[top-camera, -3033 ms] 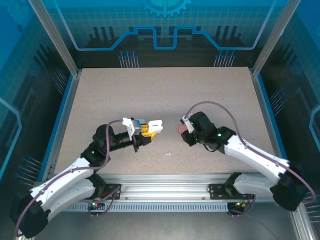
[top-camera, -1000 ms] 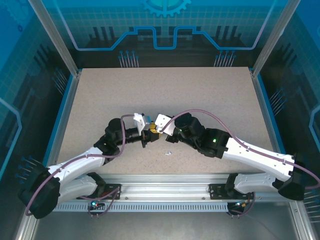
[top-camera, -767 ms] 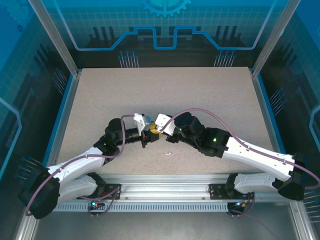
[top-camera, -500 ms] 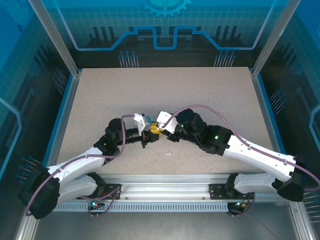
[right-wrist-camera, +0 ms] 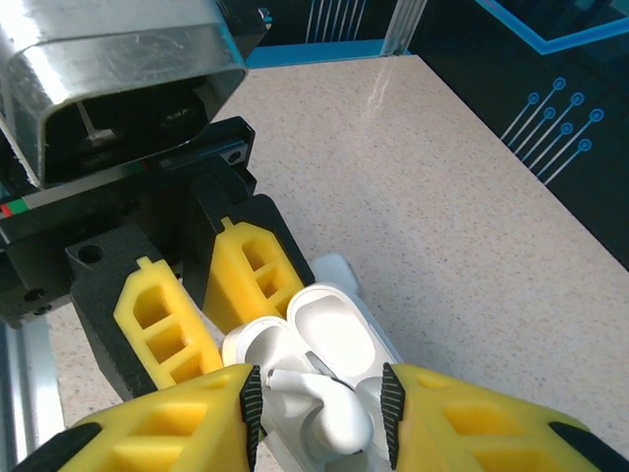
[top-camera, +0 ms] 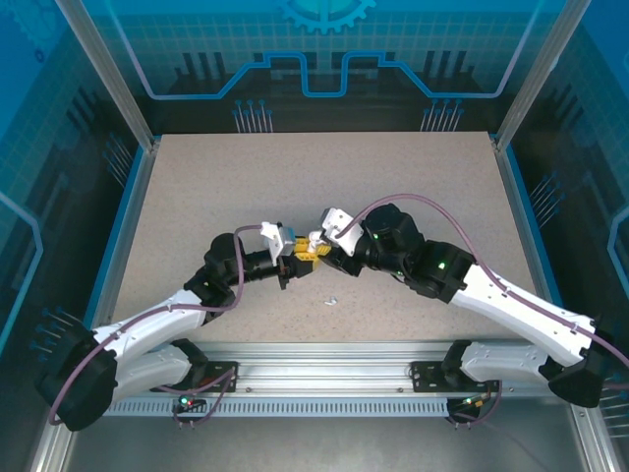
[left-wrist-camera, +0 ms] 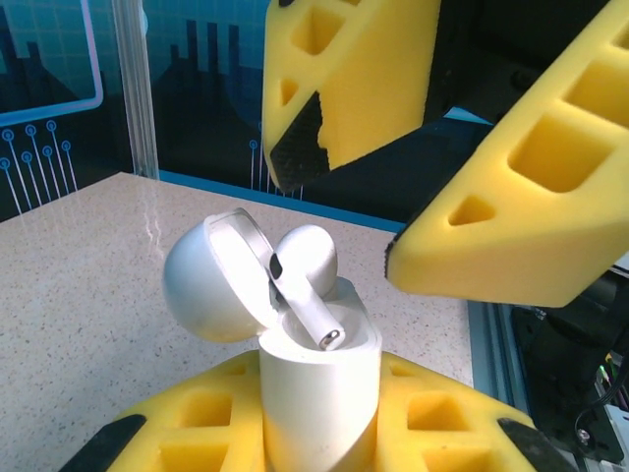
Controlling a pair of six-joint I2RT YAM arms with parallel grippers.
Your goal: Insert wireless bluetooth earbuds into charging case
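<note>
The white charging case stands upright between the yellow pads of my left gripper, which is shut on its body. Its lid is hinged open to the left. One white earbud lies tilted across the case's mouth, head end up and not sunk in its slot. In the right wrist view the same earbud sits between the fingertips of my right gripper, which is open, its pads standing just off the earbud on both sides. In the top view the two grippers meet at mid-table, left, right.
A tiny pale object lies on the speckled tabletop just in front of the grippers. The metal rail runs along the near edge. Blue walls close in the other sides.
The right gripper came across to the case with the earbud, then opened its jaws and let it go on the case's mouth; its wrist has shifted slightly up and right. The left arm holds still.
</note>
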